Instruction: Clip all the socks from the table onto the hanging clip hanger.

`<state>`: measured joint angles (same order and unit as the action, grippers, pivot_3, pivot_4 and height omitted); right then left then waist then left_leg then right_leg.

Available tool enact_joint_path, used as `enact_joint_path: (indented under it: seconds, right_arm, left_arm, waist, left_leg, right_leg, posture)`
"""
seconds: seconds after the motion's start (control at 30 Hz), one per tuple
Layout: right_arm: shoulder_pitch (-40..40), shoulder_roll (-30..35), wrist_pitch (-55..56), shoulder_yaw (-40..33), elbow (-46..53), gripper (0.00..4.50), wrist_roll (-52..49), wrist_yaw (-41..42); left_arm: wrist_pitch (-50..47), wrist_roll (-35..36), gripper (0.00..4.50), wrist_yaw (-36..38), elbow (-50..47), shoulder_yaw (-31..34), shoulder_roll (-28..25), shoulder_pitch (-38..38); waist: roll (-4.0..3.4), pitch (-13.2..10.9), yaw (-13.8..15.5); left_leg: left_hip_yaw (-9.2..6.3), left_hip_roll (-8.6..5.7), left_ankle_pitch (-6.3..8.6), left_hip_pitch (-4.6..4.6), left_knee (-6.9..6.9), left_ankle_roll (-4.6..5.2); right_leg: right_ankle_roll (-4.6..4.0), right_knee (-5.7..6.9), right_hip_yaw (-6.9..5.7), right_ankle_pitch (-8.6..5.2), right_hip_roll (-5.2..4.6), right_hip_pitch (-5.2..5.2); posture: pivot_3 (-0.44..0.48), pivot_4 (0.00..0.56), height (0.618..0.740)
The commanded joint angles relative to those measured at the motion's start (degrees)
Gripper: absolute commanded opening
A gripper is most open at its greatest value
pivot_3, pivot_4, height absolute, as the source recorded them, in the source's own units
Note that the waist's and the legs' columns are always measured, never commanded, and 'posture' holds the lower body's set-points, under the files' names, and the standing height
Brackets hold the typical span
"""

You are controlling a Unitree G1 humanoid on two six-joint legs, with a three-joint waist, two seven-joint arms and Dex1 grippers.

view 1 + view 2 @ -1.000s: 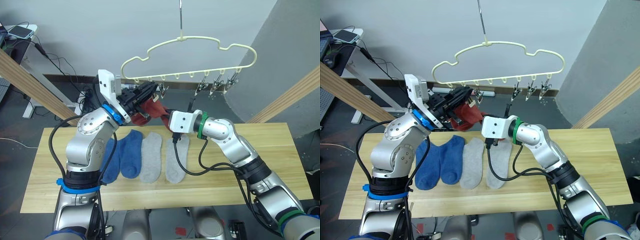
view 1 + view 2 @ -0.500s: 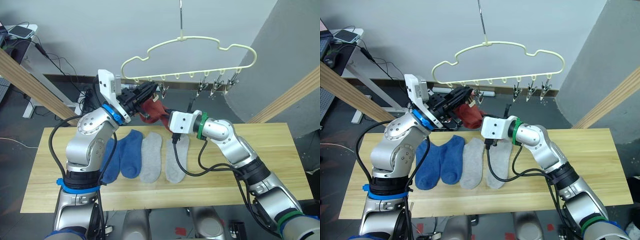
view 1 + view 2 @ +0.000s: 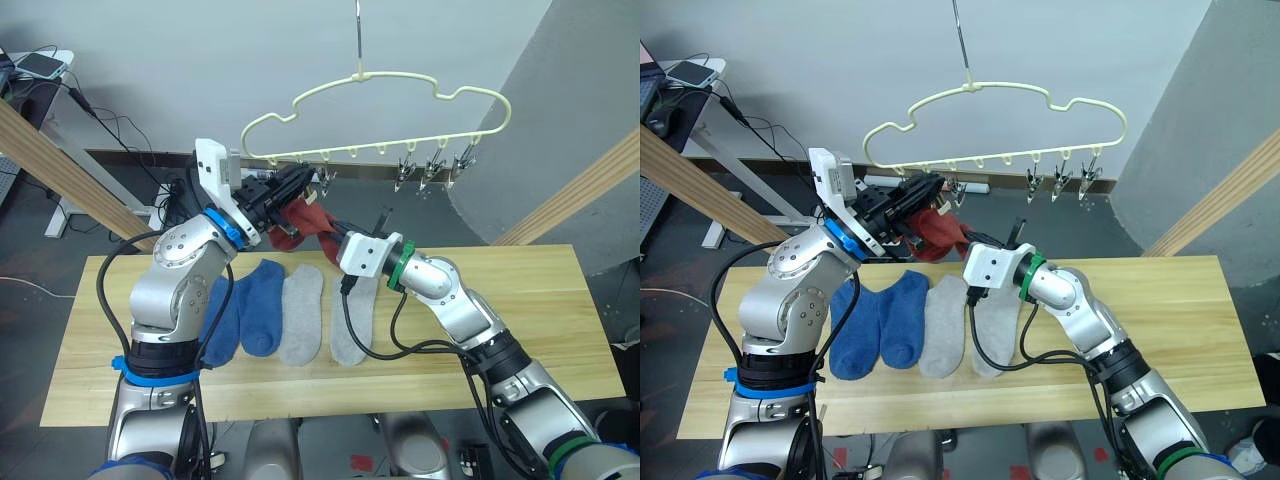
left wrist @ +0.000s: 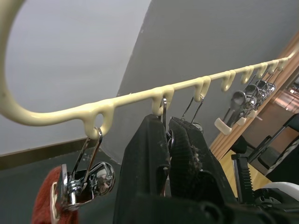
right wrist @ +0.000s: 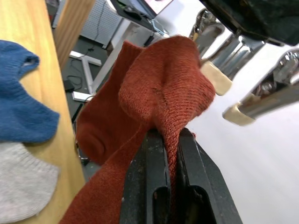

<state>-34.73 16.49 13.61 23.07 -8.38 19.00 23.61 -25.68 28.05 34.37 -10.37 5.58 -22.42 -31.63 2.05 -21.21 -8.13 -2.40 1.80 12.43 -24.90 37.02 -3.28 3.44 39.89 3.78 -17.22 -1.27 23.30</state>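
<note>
Head view: 2 blue socks and 2 grey socks lay side by side on the counter, with the clip hanger hanging above.

Left wrist view: the left end effector was squeezing 1 clip between nearly closed fingers; another clip already held a rust-red sock.

Right wrist view: the right end effector was clamped on the other rust-red sock, its folded edge right at the clip tips. I'd say push the cuff deep between the pads before letting go, or it'd slip out.

Looked like a lab: bare grey wall, loose cables on the floor, desk with devices.
</note>
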Motion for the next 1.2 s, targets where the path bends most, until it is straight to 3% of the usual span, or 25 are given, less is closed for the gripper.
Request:
enact_joint_path:
  seconds: [0.03,1.0,1.03,1.2]
  right_arm:
    - [-1.10,-0.87,2.83,-0.94,-0.15,0.00,0.22,-1.44]
    - [-4.31,-3.25,3.49,-0.88,-4.38,0.00,1.64,-2.44]
    - [-4.34,-3.34,3.52,-0.85,-4.38,0.00,1.60,-2.40]
    - [-4.86,-4.34,3.23,-0.72,-4.54,0.00,1.03,-2.12]
  left_arm:
    - [0.49,1.00,0.07,0.15,-1.80,0.91,-0.25,-0.83]
    - [-0.70,1.09,0.07,-0.06,-1.92,1.32,-0.76,-0.33]
    - [-0.76,1.22,0.81,0.06,-1.89,1.37,-0.80,-0.34]
    - [-2.21,1.96,2.41,0.34,-2.13,1.51,-1.21,0.17]
  waist:
    - [0.00,0.00,-0.01]
    - [0.00,0.00,-0.02]
    - [0.00,0.00,-0.03]
    - [0.00,0.00,-0.03]
  left_leg:
    - [0.00,0.00,0.00,0.00,0.00,0.00]
    - [0.01,0.01,-0.02,0.00,0.01,-0.03]
    - [0.01,0.01,-0.02,0.00,0.01,-0.03]
    - [0.01,0.01,-0.02,0.00,0.01,-0.04]
  right_leg:
    - [0.00,0.00,0.00,0.00,0.00,0.00]
    - [-0.01,0.02,-0.02,0.00,0.00,0.00]
    - [-0.01,0.03,-0.03,0.00,0.00,0.00]
    - [-0.01,0.05,-0.03,0.00,0.00,0.00]
  posture:
    - [-0.264,0.359,0.732]
    - [-0.262,0.349,0.732]
    - [-0.262,0.349,0.732]
    - [-0.260,0.350,0.732]
